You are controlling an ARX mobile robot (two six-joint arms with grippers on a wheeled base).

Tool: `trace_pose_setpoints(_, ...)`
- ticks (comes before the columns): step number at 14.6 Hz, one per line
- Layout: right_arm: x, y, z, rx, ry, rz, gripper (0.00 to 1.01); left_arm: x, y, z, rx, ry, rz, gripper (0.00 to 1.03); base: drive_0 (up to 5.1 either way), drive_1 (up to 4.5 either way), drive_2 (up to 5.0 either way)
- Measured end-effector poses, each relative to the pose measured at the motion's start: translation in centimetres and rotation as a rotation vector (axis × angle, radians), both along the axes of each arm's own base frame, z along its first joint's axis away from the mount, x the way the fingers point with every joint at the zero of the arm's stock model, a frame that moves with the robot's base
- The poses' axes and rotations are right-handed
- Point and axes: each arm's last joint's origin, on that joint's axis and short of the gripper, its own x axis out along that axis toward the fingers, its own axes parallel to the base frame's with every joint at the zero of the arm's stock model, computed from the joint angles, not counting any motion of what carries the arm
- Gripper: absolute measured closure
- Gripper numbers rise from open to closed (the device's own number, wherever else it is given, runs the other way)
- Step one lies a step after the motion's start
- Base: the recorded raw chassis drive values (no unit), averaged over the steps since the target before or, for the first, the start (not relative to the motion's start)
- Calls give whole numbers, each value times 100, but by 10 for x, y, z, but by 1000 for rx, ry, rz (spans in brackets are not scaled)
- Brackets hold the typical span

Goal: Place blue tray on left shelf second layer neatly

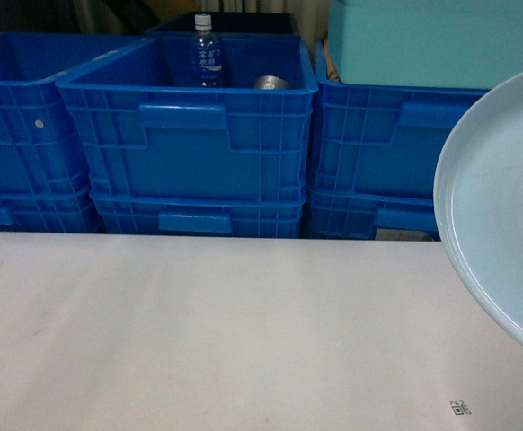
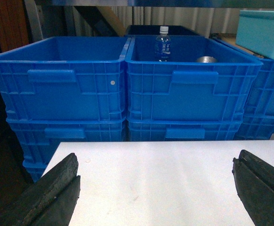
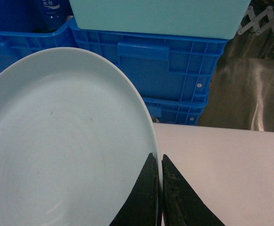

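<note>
Head view: we are seeing the blue tray (image 1: 500, 206) cropped at right, its holder hidden. Left wrist: our left gripper (image 2: 158, 186) is gaping, empty. Right wrist: our right gripper (image 3: 159, 188) is pinching the tray's rim beside it.

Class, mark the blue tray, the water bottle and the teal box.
blue tray (image 3: 66, 155), right wrist view, on its inner face.
water bottle (image 1: 205, 56), head view, on its label.
teal box (image 1: 423, 40), head view, on its front wall.
</note>
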Motion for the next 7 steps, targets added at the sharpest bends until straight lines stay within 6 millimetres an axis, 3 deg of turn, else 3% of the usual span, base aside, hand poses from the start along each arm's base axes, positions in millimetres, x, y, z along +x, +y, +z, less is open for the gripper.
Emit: trace_pose_setpoints(7, 0, 0, 0, 0, 1, 1, 99, 0, 0, 0, 0, 0, 2, 5, -30, -30, -30)
